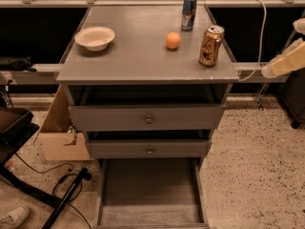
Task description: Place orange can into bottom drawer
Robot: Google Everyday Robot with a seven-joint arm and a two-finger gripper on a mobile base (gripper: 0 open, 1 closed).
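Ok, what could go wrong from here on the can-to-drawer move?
1. The orange can stands near the right front corner of the cabinet top. The gripper, off to the right and apart from it, could knock it over the edge on approach.
2. The orange fruit and blue can sit close behind; a wide reach might hit them.
3. The bottom drawer lies open below two drawer fronts; the descent could clip them.

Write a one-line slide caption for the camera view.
Orange can stands near the right edge of the cabinet top, bottom drawer open below, gripper apart at far right.
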